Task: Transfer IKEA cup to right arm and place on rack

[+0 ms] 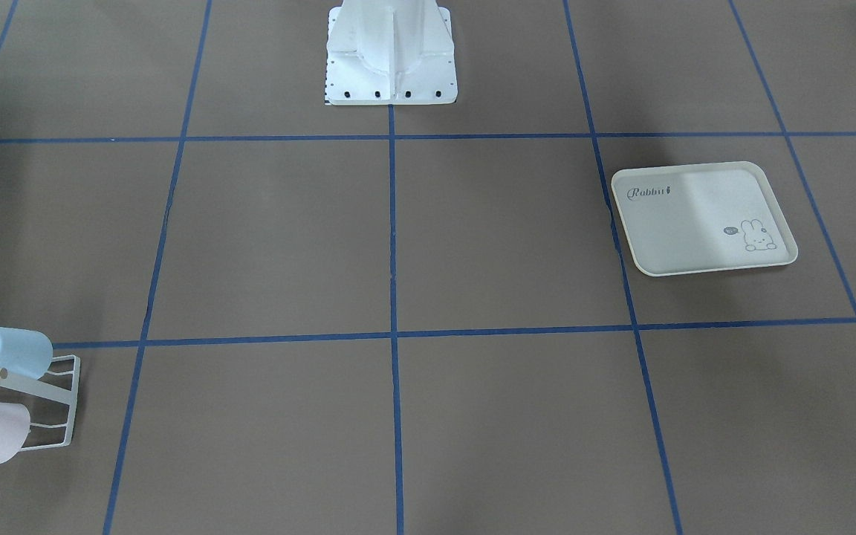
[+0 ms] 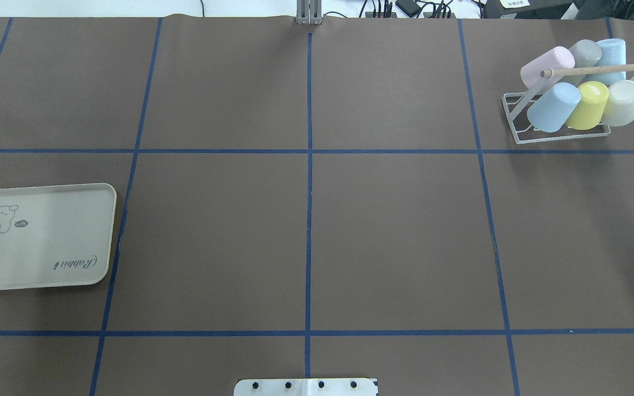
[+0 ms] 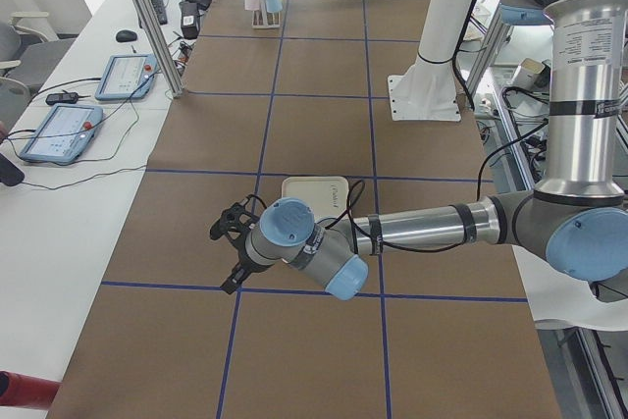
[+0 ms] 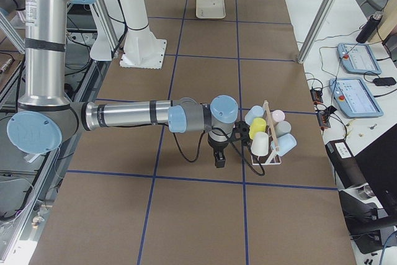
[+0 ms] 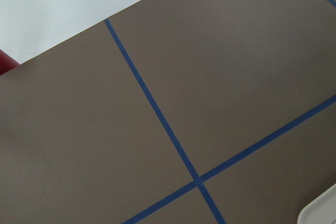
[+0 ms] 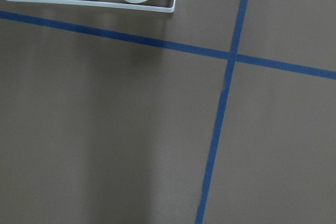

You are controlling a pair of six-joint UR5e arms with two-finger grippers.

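Observation:
The white wire rack (image 2: 564, 136) with a wooden dowel (image 2: 597, 69) stands at the table's far right. It holds several cups: pink (image 2: 547, 61), grey (image 2: 586, 52), two light blue (image 2: 553, 107), yellow (image 2: 588, 105) and white (image 2: 622, 103). The rack also shows in the front view (image 1: 56, 401) and the right wrist view (image 6: 131, 6). My right gripper (image 4: 219, 161) hangs just beside the rack (image 4: 271, 133). My left gripper (image 3: 226, 254) hovers high near the cream tray (image 3: 316, 193). Both grippers show only in the side views, and they are open.
The cream rabbit tray (image 2: 42, 236) lies at the left with nothing on it. The white robot base (image 1: 391, 59) stands at the table's middle edge. Aluminium posts (image 3: 147, 17) and tablets (image 3: 59, 132) line the operators' side. Blue tape lines grid the brown table.

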